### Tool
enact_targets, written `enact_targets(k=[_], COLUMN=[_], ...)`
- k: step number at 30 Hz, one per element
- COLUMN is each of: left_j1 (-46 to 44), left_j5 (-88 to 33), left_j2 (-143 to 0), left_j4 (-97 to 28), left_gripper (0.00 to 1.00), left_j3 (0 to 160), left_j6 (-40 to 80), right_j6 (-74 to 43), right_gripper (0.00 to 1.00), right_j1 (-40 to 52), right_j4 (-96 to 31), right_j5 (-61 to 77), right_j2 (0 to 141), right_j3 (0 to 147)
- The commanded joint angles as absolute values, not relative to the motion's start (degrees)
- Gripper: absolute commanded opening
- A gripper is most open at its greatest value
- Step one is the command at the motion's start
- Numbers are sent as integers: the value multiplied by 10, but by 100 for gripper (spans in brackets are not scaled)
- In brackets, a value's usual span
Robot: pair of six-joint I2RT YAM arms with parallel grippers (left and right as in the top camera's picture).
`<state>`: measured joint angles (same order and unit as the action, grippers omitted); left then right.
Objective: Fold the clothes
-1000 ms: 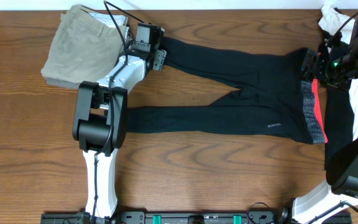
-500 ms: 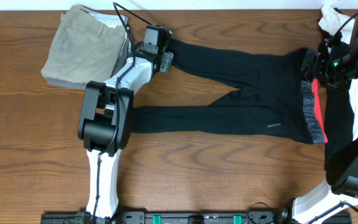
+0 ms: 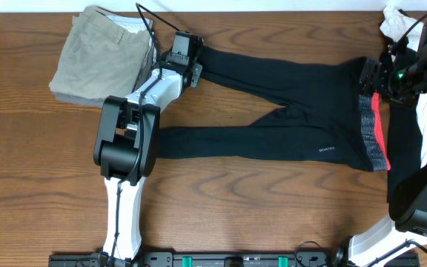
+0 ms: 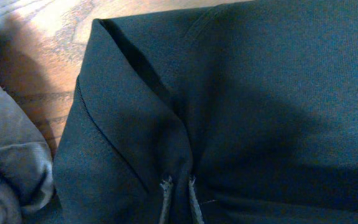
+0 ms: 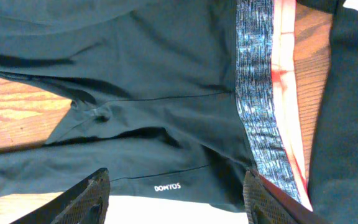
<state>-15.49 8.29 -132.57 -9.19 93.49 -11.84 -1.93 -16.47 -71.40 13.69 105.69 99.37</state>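
Overhead view first: the wooden table [image 3: 273, 222] is mostly taken up by the leggings [image 3: 288, 111]. They're laid out flat and full length, with the waistband [image 3: 374, 133] at the right end and both legs run out to the left in a narrow V. That flat layout is presumably kept so a clean fold can be made.

The folded khaki trousers [image 3: 98, 55] are parked at the far left corner, just beside the far leg's cuff [image 4: 123, 93], so they're probably out of the fold path. A bit of white cloth [image 3: 395, 22] is tucked at the far right edge.

The left gripper [image 4: 178, 185] is set down on that cuff. In the left wrist view its jaws are drawn narrow, with a ridge of black fabric pinched up between the fingertips [image 4: 165, 185]. The cuff looks gripped, likely so that leg can be carried across.

The right gripper [image 5: 176, 196] is held over the waistband end with jaws wide and nothing between them, maybe placed there to pin or grab that end. A small white logo [image 5: 166, 186] is seen near the waistband. No fold is made yet.
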Motion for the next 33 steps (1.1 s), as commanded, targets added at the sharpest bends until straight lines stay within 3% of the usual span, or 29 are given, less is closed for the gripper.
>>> enact_targets(k=[1, 26, 29, 33], left_j1=[-151, -151, -151, -151], left_j5=[98, 126, 126, 126], left_j2=[-1332, -1247, -1247, -1247], left_j4=[-98, -114, -115, -115], left_gripper=[11, 9, 23, 26], left_j3=[937, 937, 937, 937], left_j6=[-117, -117, -117, -117], right_j6=[-25, -25, -25, -25], right_gripper=[67, 67, 67, 67], right_j1=[-157, -157, -157, -157], right_j4=[-713, -715, -715, -716], right_j5=[144, 144, 144, 144], right_j2=[1052, 1052, 1052, 1052], right_j3=[1004, 1004, 1004, 1004])
